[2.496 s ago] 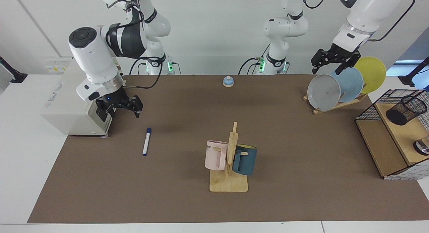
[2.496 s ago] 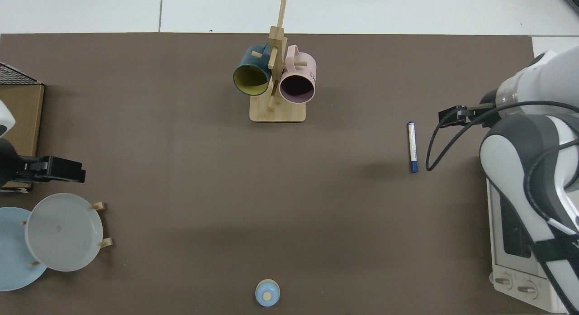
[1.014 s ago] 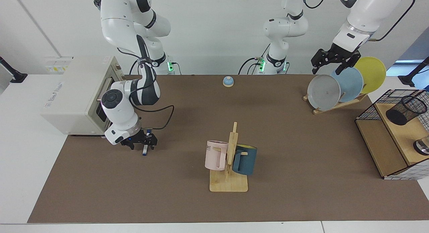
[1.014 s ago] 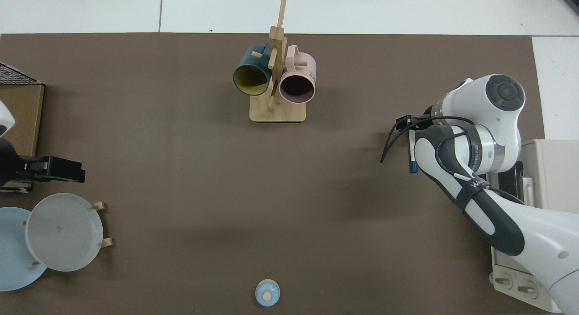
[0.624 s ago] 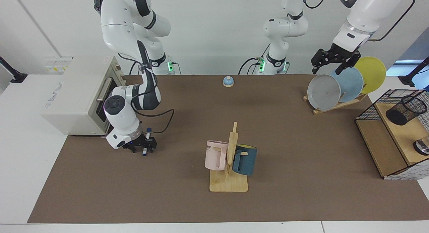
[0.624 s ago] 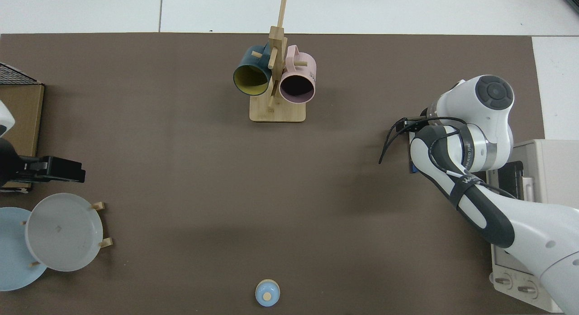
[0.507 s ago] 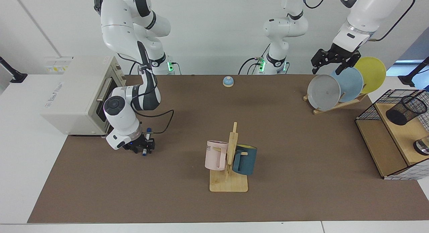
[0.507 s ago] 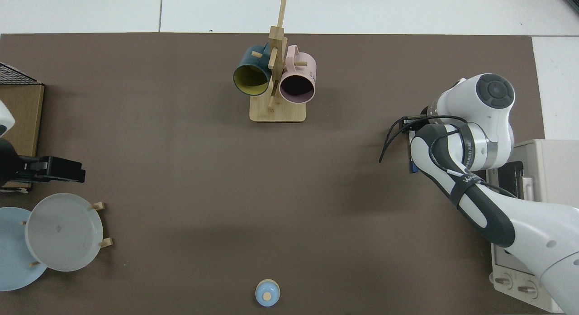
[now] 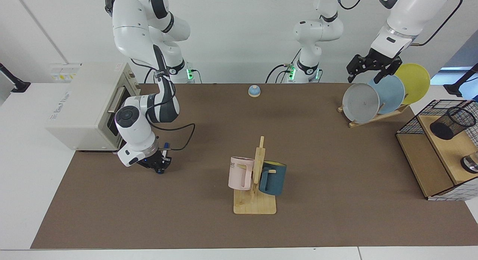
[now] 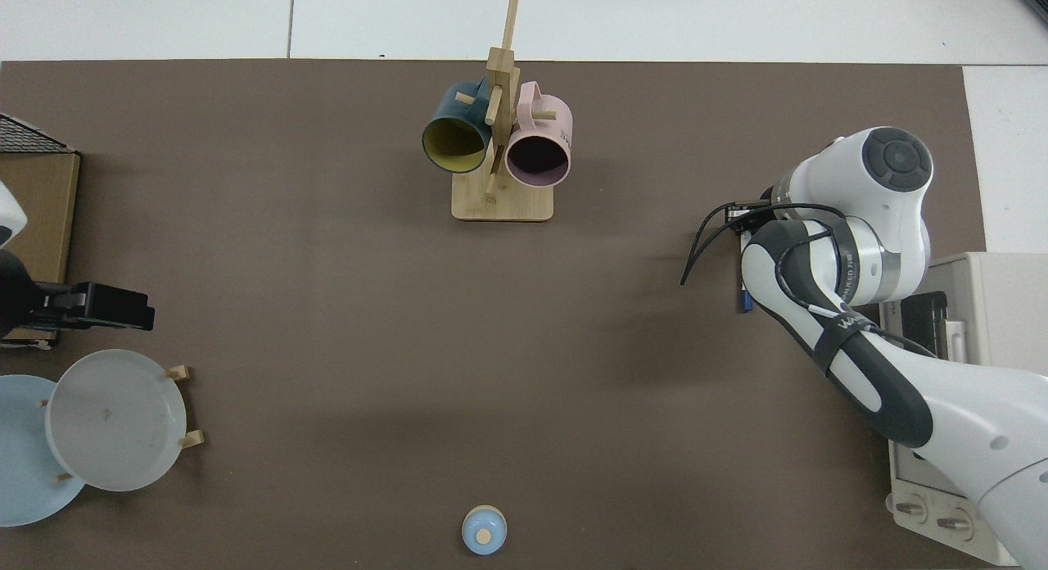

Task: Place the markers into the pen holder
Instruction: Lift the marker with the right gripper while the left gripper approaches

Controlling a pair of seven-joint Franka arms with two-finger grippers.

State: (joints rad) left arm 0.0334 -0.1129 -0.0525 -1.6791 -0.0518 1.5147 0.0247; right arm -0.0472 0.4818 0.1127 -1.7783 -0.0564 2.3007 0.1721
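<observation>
1. Right gripper (image 9: 160, 166) is down at the mat at about 8 o'clock of the facing view, fingers drawn together on the marker (image 9: 164, 146). Only the marker's dark cap end and a bit of white barrel show behind the wrist, with a blue tip below the fingers. Left gripper (image 9: 368, 67) waits high at 2 o'clock over the plate rack (image 9: 377, 117), fingers apart, empty.
2. Pen holder (image 9: 452, 122) stands upright on the wooden shelf of the wire basket (image 9: 410, 122) at 3 o'clock, well apart from the marker.
3. Risk, largest: the holder's mouth faces up but is small, so a marker dropped from above may miss or roll off the shelf.
4. Risk: the grip looks near one end, so the slim barrel may pivot or slip on lift.
5. Risk: the long carry passes the mug tree (image 9: 257, 166), so a low path may clip it.
6. Hidden: in the top view the arm covers nearly all the marker (image 10: 744, 296). Whether the marker is clear of the mat cannot be told.
</observation>
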